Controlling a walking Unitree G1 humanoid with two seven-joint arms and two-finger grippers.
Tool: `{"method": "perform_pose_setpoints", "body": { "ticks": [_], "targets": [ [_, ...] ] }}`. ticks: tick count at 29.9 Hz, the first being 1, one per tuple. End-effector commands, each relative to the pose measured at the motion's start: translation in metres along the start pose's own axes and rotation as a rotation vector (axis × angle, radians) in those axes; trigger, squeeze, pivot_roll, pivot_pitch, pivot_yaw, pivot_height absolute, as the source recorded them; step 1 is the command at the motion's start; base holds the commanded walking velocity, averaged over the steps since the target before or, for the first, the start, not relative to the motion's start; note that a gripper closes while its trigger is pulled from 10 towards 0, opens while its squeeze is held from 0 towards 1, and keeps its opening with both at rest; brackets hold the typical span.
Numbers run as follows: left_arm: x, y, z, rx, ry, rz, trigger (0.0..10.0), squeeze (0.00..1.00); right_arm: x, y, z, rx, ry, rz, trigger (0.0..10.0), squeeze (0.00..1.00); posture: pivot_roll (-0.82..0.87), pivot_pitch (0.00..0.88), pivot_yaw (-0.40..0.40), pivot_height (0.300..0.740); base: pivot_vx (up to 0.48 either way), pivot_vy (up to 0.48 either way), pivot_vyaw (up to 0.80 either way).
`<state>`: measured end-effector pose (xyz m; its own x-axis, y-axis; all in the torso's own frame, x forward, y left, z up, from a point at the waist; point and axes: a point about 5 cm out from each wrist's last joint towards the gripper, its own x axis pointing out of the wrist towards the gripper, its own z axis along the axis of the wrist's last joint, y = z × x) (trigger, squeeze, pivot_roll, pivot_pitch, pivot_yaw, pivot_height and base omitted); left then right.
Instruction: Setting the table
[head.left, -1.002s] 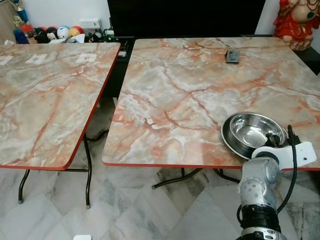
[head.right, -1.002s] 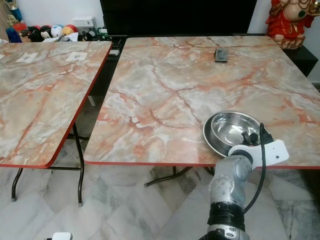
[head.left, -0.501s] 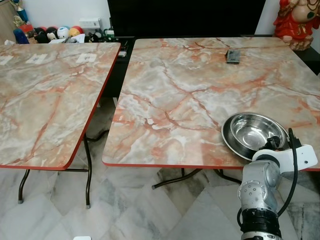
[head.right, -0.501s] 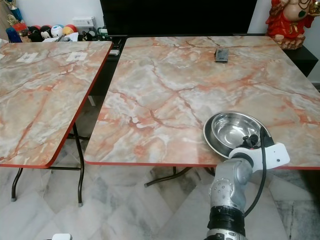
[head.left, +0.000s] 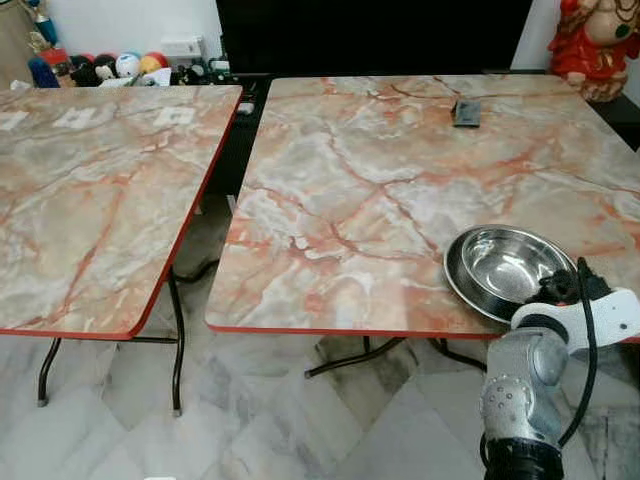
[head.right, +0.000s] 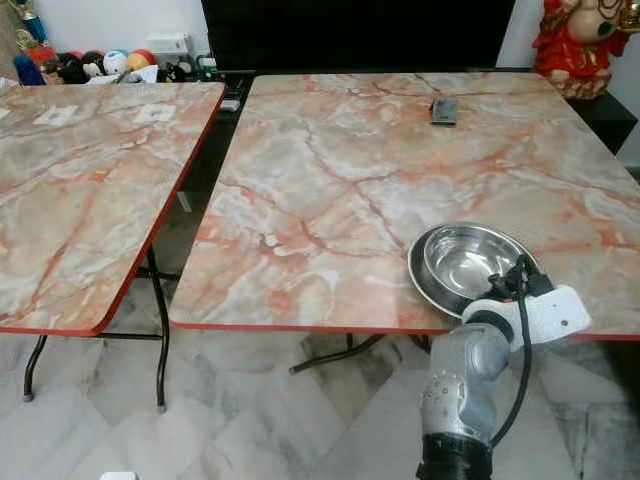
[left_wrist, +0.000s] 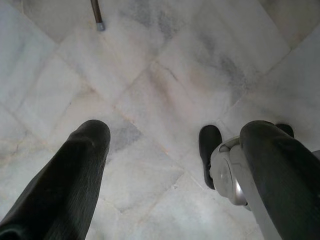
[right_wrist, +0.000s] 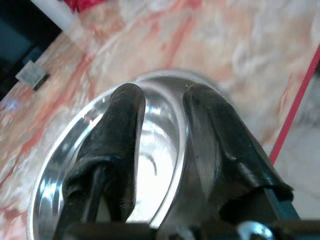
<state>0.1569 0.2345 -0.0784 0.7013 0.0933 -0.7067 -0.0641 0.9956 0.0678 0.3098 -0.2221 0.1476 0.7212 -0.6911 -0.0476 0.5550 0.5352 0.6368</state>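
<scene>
A steel bowl (head.left: 505, 268) sits near the front edge of the right marble table (head.left: 380, 190), with the right gripper (right_wrist: 162, 112) parted astride its near rim, unclamped; a good release means pulling straight back without dragging it off the edge.

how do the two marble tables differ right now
The right table carries a steel bowl near its front edge and a small dark object at the back; the left table carries only white cards. The right tool straddles the bowl's rim. Both share orange-veined marble tops with red edging.
</scene>
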Motion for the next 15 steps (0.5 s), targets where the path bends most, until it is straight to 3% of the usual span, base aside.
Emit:
{"method": "perform_pose_setpoints", "body": {
  "ticks": [1,9,15],
  "targets": [
    [-0.003,0.006,-0.007,-0.015,0.02,0.018,10.0,0.0,-0.001,-0.001,0.01,-0.031,-0.048,0.009,10.0,0.0,0.0,0.119,0.031,0.74,0.0,0.0,0.0],
    [-0.002,0.002,-0.006,-0.024,0.028,0.019,10.0,0.0,0.002,0.01,0.038,-0.245,-0.188,0.202,10.0,0.0,-0.01,0.116,0.022,0.74,0.0,0.0,0.0],
    [-0.001,-0.001,-0.006,-0.032,0.034,0.023,10.0,0.0,-0.003,0.022,0.039,-0.383,-0.201,0.39,10.0,0.0,-0.02,0.115,0.018,0.74,0.0,0.0,0.0]
  ]
}}
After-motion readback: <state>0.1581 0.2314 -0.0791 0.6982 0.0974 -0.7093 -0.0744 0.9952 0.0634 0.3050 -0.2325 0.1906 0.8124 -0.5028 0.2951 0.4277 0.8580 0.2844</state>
